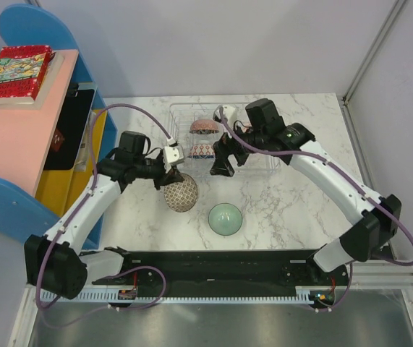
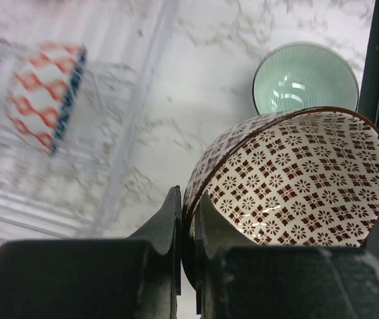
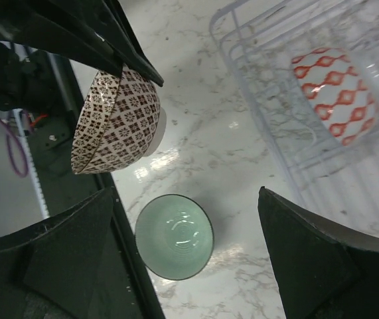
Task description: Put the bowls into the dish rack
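Note:
My left gripper (image 1: 171,165) is shut on the rim of the beige lattice-patterned bowl (image 1: 181,194) and holds it tilted above the table, in front of the left part of the clear dish rack (image 1: 181,123). In the left wrist view the rim sits pinched between my fingers (image 2: 169,222), with the bowl (image 2: 289,179) opening sideways. The mint-green bowl (image 1: 225,218) stands upright on the marble; it lies below my open, empty right gripper (image 3: 186,246) in the right wrist view (image 3: 174,236). The rack holds an orange-red patterned bowl (image 1: 201,151) and a reddish bowl (image 1: 204,127) behind it.
A pink and blue shelf (image 1: 18,137) with a book (image 1: 14,72) stands at the left. A black rail (image 1: 220,264) runs along the near table edge. The right arm (image 1: 322,173) reaches over the rack's right side.

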